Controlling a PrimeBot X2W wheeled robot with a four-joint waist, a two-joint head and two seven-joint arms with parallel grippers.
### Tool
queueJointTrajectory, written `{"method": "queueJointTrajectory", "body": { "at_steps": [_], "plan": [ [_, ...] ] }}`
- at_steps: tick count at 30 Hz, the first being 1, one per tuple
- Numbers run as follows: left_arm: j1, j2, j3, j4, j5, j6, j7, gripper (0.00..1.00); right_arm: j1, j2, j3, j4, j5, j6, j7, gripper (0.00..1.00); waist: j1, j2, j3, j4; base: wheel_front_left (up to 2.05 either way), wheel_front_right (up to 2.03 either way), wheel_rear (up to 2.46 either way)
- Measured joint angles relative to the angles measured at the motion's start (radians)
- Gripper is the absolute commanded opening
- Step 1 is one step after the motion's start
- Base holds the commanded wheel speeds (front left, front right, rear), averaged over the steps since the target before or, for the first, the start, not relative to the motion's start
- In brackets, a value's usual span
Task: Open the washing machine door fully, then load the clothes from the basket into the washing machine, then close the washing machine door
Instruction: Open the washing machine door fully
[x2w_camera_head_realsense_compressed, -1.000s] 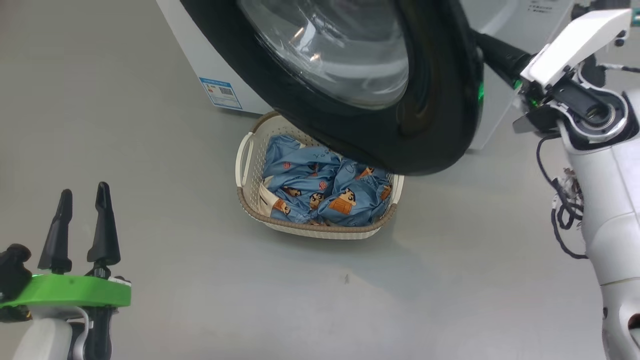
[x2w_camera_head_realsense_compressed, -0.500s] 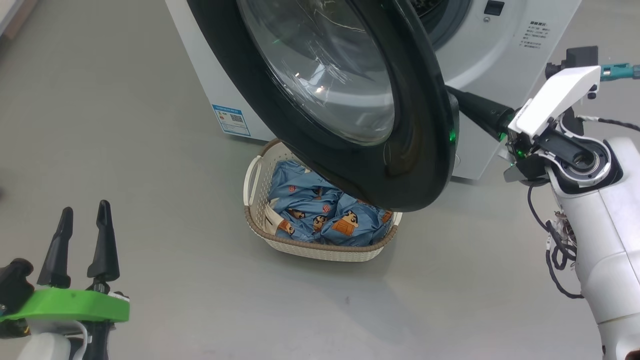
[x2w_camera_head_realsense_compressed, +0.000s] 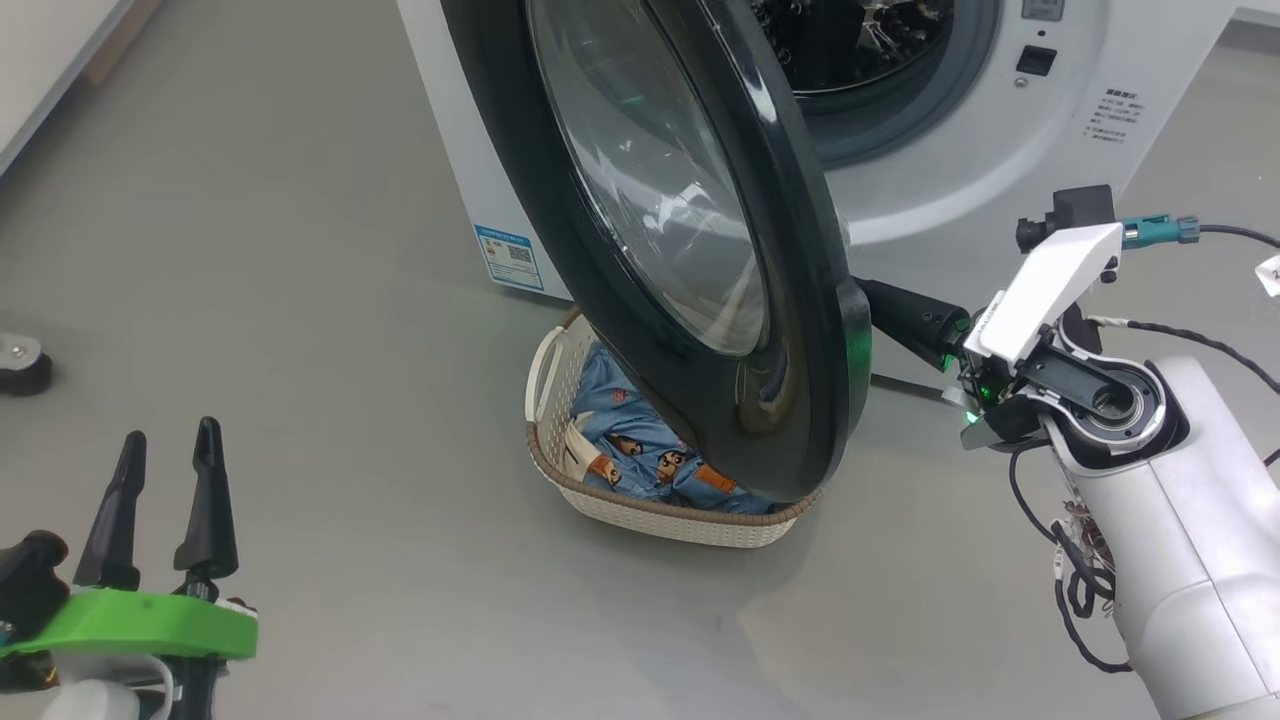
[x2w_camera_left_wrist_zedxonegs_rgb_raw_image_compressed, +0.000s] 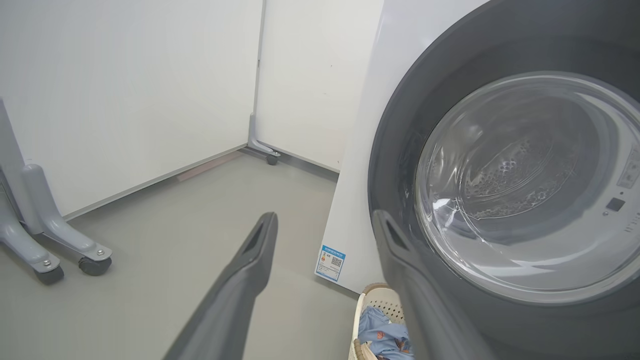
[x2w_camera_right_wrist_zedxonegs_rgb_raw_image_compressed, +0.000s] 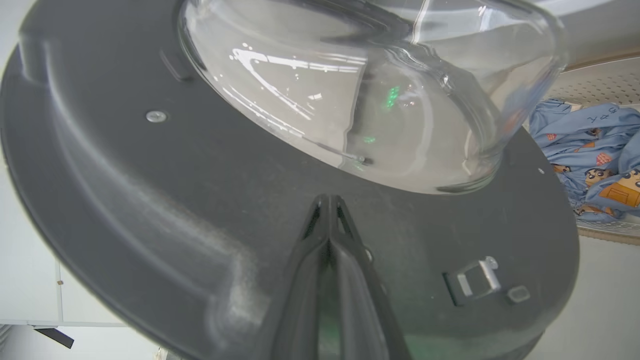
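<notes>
The washing machine is white, and its drum shows past the half-swung washing machine door. That door has a glossy black rim around a bulging glass bowl. My right gripper is shut and empty, its tips against the door's dark inner face. Under the door sits the cream basket holding the blue cartoon-print clothes; the door hides their far part. My left gripper is open and empty at the lower left, well away from the basket.
A blue label sticker sits low on the machine's side. White wall panels on grey wheeled feet stand to the left. A small dark caster lies at the left edge. The door's latch is near my right fingers.
The head camera has shifted. The door has swung further out from the machine, showing more of the drum, with my shut right gripper still behind it. The left gripper has stayed open but moved a little.
</notes>
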Motion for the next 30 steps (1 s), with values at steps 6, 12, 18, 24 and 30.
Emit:
{"method": "queueJointTrajectory", "body": {
  "at_steps": [6, 12, 18, 24, 30],
  "plan": [
    [0.005, 0.0, -0.002, 0.006, 0.007, 0.0, 0.0, 1.0, 0.043, 0.005, 0.006, -0.037, 0.017, 0.0, 0.004, 0.0, 0.0, 0.0, -0.015, 0.029, 0.0, 0.0, 0.0],
    [0.012, 0.0, -0.006, 0.017, 0.008, 0.0, 0.0, 1.0, 0.082, 0.026, 0.019, -0.065, 0.038, 0.0, 0.007, 0.0, 0.0, 0.0, -0.029, 0.059, 0.0, 0.0, 0.0],
    [0.012, 0.001, -0.01, 0.023, 0.008, 0.0, 0.0, 1.0, 0.111, 0.049, 0.039, -0.098, 0.048, 0.0, 0.008, 0.0, 0.0, 0.0, -0.04, 0.089, 0.0, 0.0, 0.0],
    [0.013, 0.002, -0.01, 0.024, 0.008, 0.0, 0.0, 1.0, 0.12, 0.061, 0.051, -0.116, 0.049, 0.0, 0.008, 0.0, 0.0, 0.0, -0.043, 0.118, 0.0, 0.0, 0.0],
    [0.014, 0.002, -0.011, 0.026, 0.008, 0.0, 0.0, 1.0, 0.12, 0.064, 0.067, -0.125, 0.05, 0.0, 0.008, 0.0, 0.0, 0.0, -0.041, 0.144, 0.0, 0.0, 0.0]
  ]
}}
